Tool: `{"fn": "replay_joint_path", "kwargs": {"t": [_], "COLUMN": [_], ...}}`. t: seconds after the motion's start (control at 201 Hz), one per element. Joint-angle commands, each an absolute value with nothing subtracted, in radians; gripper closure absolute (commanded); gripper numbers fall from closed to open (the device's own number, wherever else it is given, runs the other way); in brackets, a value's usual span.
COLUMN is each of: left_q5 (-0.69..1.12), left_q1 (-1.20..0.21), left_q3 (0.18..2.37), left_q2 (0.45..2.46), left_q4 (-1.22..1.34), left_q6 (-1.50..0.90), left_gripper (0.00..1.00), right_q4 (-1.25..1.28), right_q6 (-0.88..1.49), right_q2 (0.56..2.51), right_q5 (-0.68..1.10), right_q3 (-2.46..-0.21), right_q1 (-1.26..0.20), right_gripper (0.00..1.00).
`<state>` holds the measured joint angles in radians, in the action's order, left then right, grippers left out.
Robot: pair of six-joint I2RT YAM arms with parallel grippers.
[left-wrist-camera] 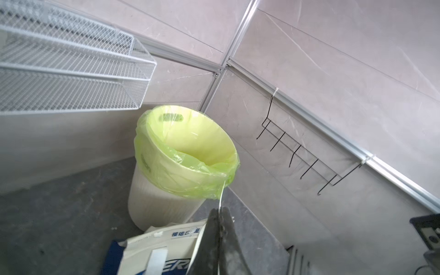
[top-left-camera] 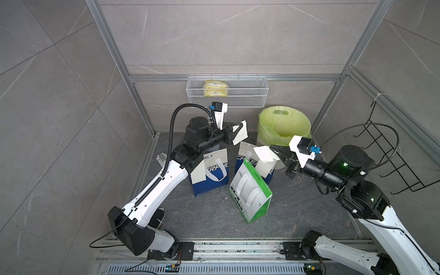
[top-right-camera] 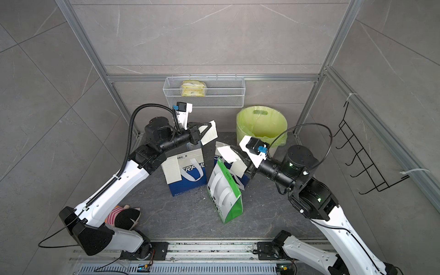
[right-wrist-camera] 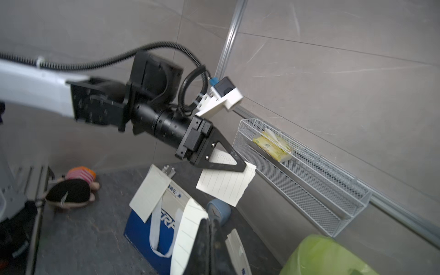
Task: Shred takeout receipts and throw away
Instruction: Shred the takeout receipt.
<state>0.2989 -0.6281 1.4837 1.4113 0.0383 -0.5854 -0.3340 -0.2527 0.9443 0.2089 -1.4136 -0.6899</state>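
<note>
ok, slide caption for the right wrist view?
Left jaws shut on a lined receipt piece raised near the blue-and-white bag; right jaws pinch another piece in the foreground.

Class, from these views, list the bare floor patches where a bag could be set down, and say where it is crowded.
Bare floor lies between the green-and-white bag and the front rail. Another patch lies between that bag and the right arm. Crowded: around the two blue-and-white bags, the bin, and the left gripper and right gripper, each holding a receipt piece.
</note>
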Motion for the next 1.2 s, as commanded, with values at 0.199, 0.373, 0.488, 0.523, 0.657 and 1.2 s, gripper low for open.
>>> {"fn": "replay_joint_path", "kwargs": {"t": [0.199,0.373,0.488,0.523,0.657,1.2], "left_q5": [0.128,0.146,0.152,0.154,0.155,0.182], "left_q1": [-0.63,-0.645,-0.659,-0.661,-0.669,-0.685], "left_q3": [1.269,1.244,1.248,1.248,1.243,1.241], "left_q2": [1.346,1.364,1.363,1.363,1.365,1.39], "left_q4": [0.589,0.648,0.648,0.648,0.649,0.658], "left_q6": [-1.322,-1.416,-1.416,-1.416,-1.434,-1.472], "left_gripper": [1.0,1.0,0.98,0.98,0.96,0.9], "right_q4": [-0.173,-0.301,-0.314,-0.309,-0.305,-0.341], "right_q6": [0.471,0.597,0.641,0.649,0.66,0.647], "right_q2": [1.049,1.135,1.171,1.179,1.199,1.234], "right_q5": [0.066,0.013,0.019,0.023,0.033,0.021], "right_q3": [-1.45,-1.533,-1.544,-1.545,-1.555,-1.59], "right_q1": [-0.695,-0.695,-0.695,-0.694,-0.695,-0.694], "right_gripper": [1.0,1.0,1.0,1.0,1.0,1.0]}}
